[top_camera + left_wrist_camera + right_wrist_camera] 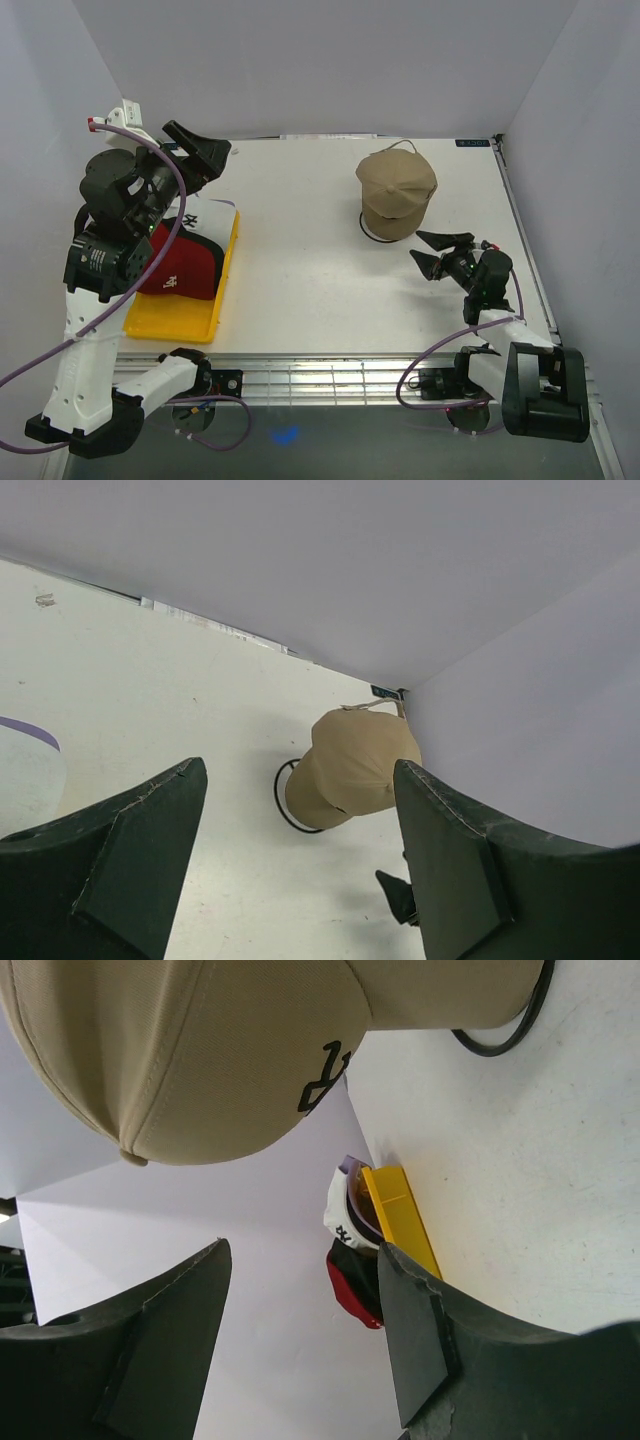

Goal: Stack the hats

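Observation:
A tan cap (397, 185) with a black logo sits on a black wire stand (371, 233) at the back right. It also shows in the left wrist view, tan cap (355, 765), and fills the top of the right wrist view, tan cap (200, 1050). On the left, a red hat and a white hat (215, 218) lie piled in a yellow tray (180, 320). My left gripper (213, 155) hangs open above the tray's far end. My right gripper (418, 247) stands open just in front of the tan cap, holding nothing.
The right wrist view shows the tray (400, 1210) far off, with the white hat (345, 1210), a lavender edge (352, 1165) and the red hat (350, 1290). White walls enclose the table on three sides. The wire stand's loop (280, 800) rests on the tabletop.

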Tool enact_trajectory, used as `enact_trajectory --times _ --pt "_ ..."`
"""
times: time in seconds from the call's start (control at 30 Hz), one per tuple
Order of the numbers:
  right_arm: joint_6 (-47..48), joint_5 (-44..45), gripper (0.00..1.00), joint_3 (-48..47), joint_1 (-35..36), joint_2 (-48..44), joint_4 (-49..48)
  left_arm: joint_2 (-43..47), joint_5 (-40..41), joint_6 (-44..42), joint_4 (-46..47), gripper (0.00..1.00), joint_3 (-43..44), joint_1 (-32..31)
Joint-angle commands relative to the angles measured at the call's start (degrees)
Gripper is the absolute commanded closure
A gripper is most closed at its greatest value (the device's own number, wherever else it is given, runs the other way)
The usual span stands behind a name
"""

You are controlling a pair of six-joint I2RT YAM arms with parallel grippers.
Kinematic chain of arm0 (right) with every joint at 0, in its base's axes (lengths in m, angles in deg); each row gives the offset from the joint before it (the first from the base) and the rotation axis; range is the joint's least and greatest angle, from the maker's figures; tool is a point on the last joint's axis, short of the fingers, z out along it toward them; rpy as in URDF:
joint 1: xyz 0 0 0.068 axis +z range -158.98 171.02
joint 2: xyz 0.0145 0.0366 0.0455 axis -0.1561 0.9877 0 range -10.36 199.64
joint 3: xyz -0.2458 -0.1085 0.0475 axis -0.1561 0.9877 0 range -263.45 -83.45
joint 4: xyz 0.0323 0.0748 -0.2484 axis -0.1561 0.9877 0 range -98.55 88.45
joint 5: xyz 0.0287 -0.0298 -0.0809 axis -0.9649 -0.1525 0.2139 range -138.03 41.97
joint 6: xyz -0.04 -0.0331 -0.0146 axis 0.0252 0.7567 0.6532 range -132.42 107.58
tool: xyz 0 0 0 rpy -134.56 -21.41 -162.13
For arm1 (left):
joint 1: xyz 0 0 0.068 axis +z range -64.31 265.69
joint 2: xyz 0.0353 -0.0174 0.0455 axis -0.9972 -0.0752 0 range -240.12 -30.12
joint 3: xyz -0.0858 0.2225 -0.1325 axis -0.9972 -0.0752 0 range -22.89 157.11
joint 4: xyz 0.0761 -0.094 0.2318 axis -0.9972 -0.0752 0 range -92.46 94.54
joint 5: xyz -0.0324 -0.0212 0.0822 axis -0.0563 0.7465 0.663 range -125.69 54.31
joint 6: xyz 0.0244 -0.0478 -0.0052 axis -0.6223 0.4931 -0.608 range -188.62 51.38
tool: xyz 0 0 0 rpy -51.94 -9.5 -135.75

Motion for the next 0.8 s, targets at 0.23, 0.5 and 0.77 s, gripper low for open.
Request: enact_trajectory --times 0.23,0.5,0.77 --pt "8.01 -2.69 0.33 -6.62 -0.91 4.15 0.28 1.33 0.6 -0.59 -0.18 0.14 -1.3 0.01" --pt "28.75 -2.0 0.32 -20.94 -0.82 1.78 24.67 -0.17 5.85 0.29 -7.37 0.15 -2.53 -0.08" --pt "48.54 -0.42 0.34 -34.04 5.14 -1.83 41.31 2.64 24.91 8.71 -21.17 0.15 -6.91 0.01"
